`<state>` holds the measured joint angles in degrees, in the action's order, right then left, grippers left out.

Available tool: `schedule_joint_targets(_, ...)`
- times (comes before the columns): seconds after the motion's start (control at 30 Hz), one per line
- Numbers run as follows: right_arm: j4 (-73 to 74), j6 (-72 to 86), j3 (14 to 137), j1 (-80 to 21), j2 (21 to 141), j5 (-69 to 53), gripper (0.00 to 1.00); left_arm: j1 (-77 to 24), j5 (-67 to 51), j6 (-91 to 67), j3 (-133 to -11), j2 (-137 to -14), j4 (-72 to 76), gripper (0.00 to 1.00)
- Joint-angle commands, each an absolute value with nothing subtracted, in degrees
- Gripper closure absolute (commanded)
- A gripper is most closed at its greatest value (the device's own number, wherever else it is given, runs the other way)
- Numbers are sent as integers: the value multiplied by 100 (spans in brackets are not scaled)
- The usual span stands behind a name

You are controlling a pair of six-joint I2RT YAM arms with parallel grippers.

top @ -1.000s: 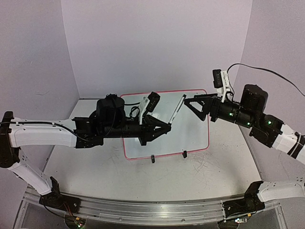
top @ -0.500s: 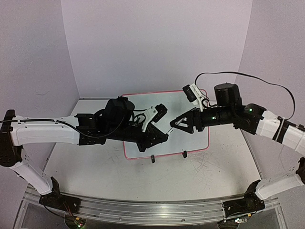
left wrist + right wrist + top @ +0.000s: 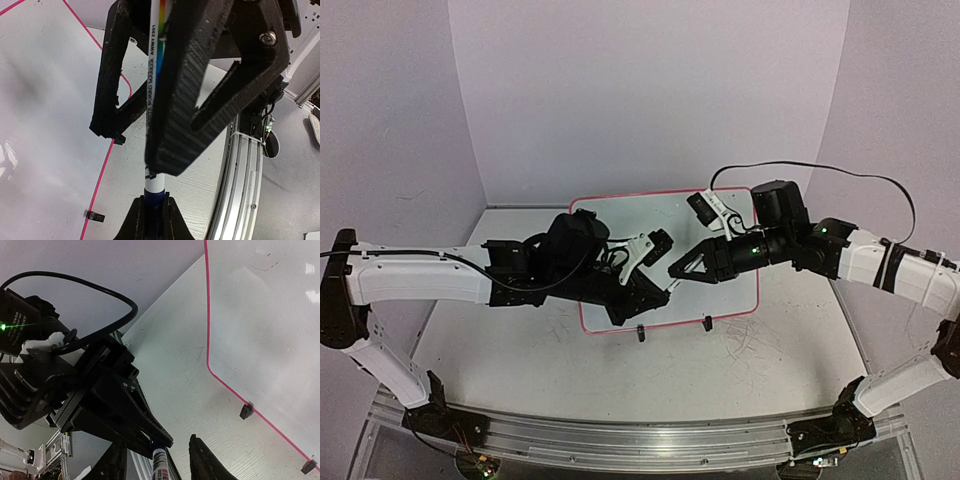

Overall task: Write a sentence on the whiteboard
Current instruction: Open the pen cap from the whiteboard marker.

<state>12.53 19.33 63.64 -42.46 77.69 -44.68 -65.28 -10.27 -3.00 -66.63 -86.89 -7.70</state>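
The left end effector (image 3: 140, 145) grips the whiteboard marker (image 3: 155, 55) by its blue end, a light, rigid, probably slick body, while the right end effector (image 3: 157, 450) brackets its white barrel, fingers narrowly apart.

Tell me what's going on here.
The left gripper holds a whiteboard marker clamped in its fingers above the whiteboard. The right gripper faces it tip to tip, fingers either side of the marker's white barrel. Whether they grip it is unclear. No writing shows on the board yet.
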Motion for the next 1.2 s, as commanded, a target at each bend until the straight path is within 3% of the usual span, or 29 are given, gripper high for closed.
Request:
schedule_joint_targets(0.0, 1002, 1871, 6345, -4280, 7765, -4713, 56, -6582, -874, -261, -6948, -8648, -552, 100)
schedule_joint_targets(0.1, 967, 1772, 6226, -4280, 7630, -4654, 56, -6583, -690, -305, -6923, -8604, -559, 100)
schedule_joint_targets(0.37, 233, 1788, 5650, -4280, 6835, -4126, 35, -6582, -546, -441, -6830, -8473, -511, 100)
schedule_joint_targets(0.67, 44, 1987, 5783, -4296, 7346, -4571, 52, -6589, -707, -469, -6887, -8505, -482, 100)
schedule_joint_targets(1.17, 44, 1915, 5899, -4321, 7797, -4729, 62, -6598, -877, -430, -6880, -8510, -481, 100)
